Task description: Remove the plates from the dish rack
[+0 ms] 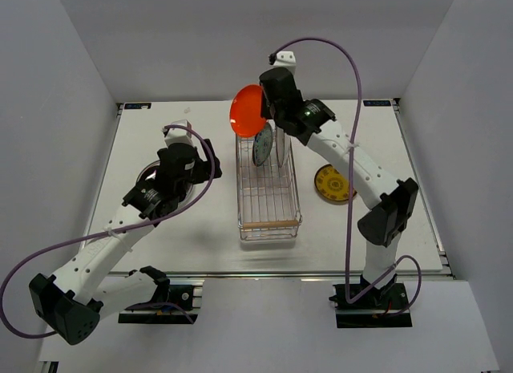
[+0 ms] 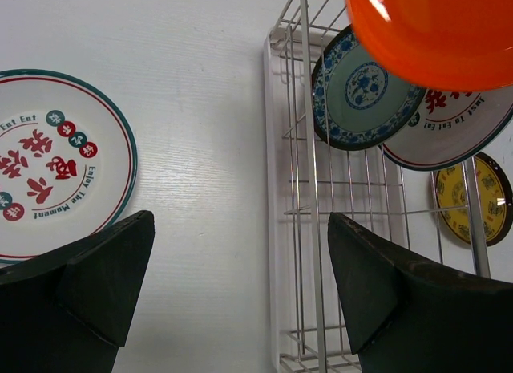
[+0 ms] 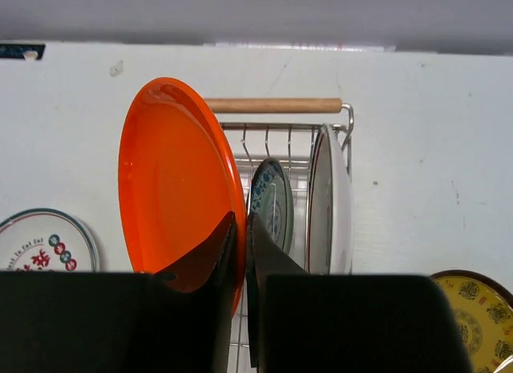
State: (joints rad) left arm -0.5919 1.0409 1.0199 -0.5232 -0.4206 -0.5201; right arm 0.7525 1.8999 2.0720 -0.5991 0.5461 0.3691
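Note:
My right gripper (image 3: 243,220) is shut on the rim of the orange plate (image 3: 172,180), which stands on edge. The orange plate (image 1: 247,110) hangs over the far end of the dish rack (image 1: 298,198). Inside the rack stand a blue patterned plate (image 3: 272,200) and a white plate (image 3: 330,204), both on edge. My left gripper (image 2: 240,220) is open and holds nothing, over the table just left of the rack (image 2: 309,188). A white plate with coloured dots (image 2: 56,164) lies flat on the table to its left. A yellow plate (image 1: 333,184) lies flat to the right of the rack.
The rack has a wooden bar handle at its far end (image 3: 272,105) and another at its near end (image 1: 270,224). Grey walls close in the table at the back and both sides. A purple cable (image 1: 357,108) loops over the right arm.

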